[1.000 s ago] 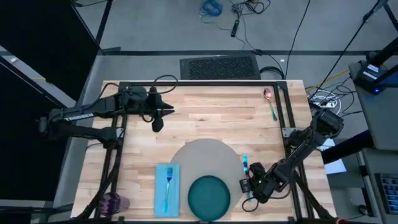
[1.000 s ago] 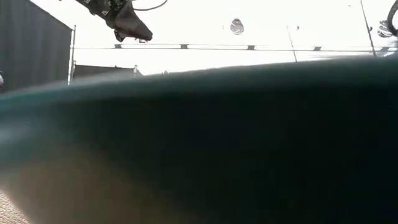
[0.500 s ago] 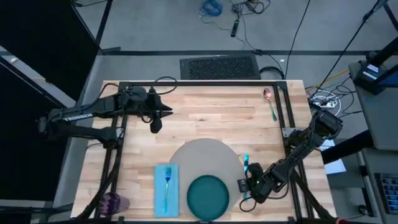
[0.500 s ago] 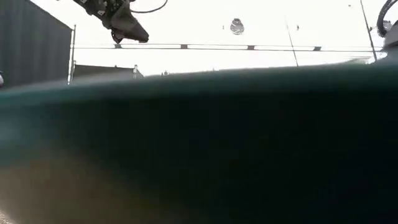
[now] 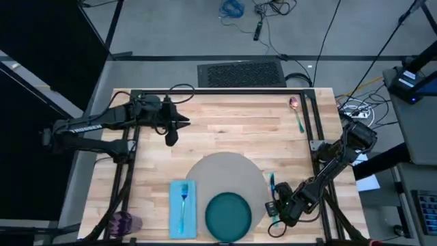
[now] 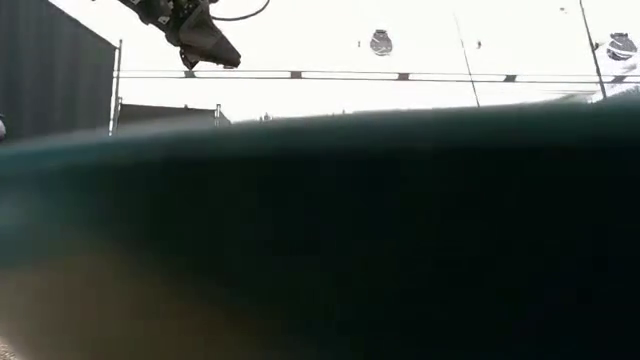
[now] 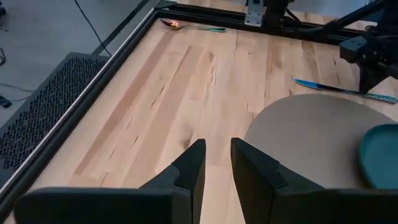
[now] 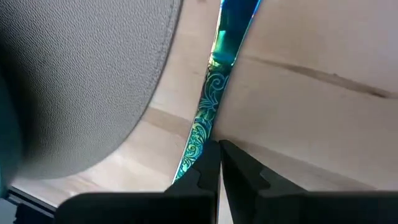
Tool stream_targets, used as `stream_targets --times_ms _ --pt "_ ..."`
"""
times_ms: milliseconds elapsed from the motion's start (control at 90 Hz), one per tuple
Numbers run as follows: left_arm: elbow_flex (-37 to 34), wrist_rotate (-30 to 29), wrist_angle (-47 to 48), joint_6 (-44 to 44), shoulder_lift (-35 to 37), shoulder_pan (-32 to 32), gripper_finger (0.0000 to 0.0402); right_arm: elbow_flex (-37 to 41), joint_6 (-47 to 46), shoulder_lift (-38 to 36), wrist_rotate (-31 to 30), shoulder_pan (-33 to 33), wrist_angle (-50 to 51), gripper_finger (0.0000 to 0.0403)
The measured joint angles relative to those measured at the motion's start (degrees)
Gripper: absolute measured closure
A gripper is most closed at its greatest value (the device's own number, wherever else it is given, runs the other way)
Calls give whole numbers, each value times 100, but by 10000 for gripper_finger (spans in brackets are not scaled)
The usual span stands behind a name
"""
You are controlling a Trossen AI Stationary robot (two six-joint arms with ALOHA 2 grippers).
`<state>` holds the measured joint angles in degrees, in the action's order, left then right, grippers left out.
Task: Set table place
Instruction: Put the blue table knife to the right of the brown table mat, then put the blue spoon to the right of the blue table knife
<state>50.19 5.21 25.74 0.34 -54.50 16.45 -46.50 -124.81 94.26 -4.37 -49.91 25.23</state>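
Sliding a touch toward the near edge, the right pincer (image 5: 276, 207) dragged the knife (image 5: 272, 183) along with it, while the left pincer (image 5: 172, 135) hung unchanged over the far left of the surface (image 5: 232, 130), fingers a narrow gap apart, holding nothing. Biggest first: grey mat (image 5: 225, 174), teal plate (image 5: 228, 214) on its near part, napkin (image 5: 183, 208) with fork (image 5: 184, 198) to the left. Just right of the mat lay the knife, its handle end beside nearly shut fingers. Thin, stiff, slick metal, I judged; grip the patterned handle squarely or it would swivel.
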Motion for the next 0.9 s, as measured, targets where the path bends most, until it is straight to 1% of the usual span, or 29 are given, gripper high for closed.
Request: stream_targets --times_ms 311,422,900 --pt "0 0 -1 0 0 0 341 13 275 -38 124 -14 -235 402" --pt "0 0 0 0 0 0 341 13 294 -94 134 -18 -234 397" --pt "0 0 4 4 0 0 341 17 501 -392 19 -11 -192 323"
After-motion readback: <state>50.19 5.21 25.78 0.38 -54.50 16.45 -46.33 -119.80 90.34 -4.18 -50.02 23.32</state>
